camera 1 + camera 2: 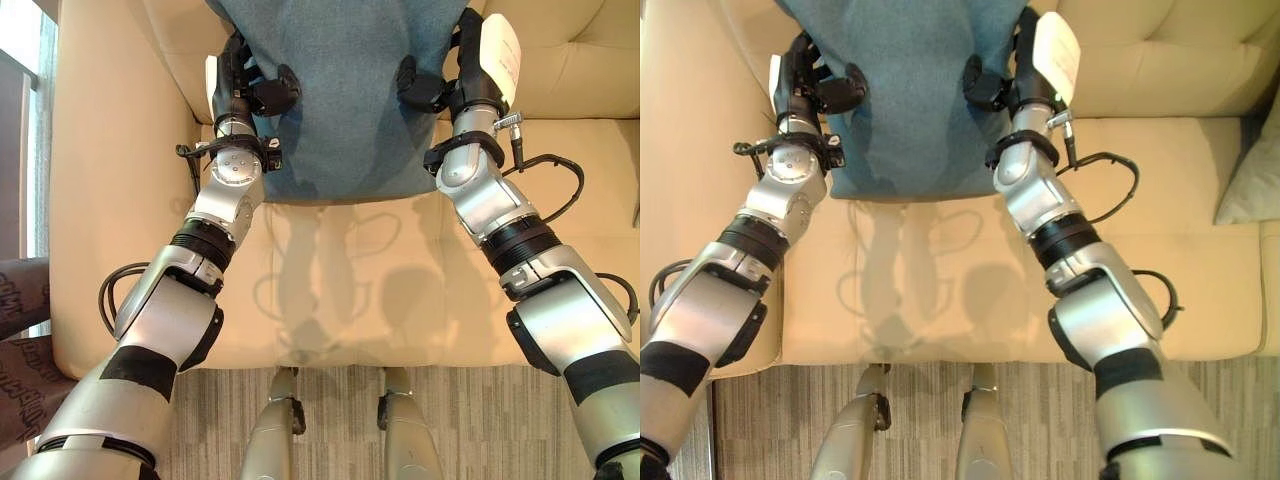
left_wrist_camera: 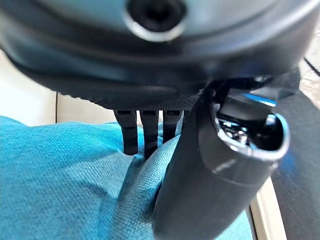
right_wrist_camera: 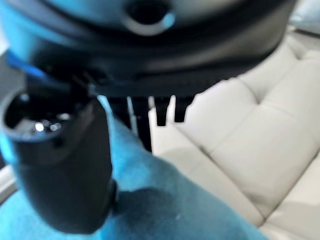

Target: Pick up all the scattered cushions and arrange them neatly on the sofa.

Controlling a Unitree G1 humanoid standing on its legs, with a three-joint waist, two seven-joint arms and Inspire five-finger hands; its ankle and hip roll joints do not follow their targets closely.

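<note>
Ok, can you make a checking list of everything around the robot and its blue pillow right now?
Surface: cream sofa, seat bare in front of the cushion.
Job's things: blue cushion stands against the sofa back, its lower edge on the seat.
Clutter: a pale cushion at the right edge of the right eye view.
Hands: left hand is letting go of the blue cushion's left side, thumb on the front, fingers behind; right hand is letting go of the right side the same way.
Cables: nothing seen apart from the robot's own.
Surroundings: striped grey carpet in front of the sofa; patterned dark cloth at the left edge.
</note>
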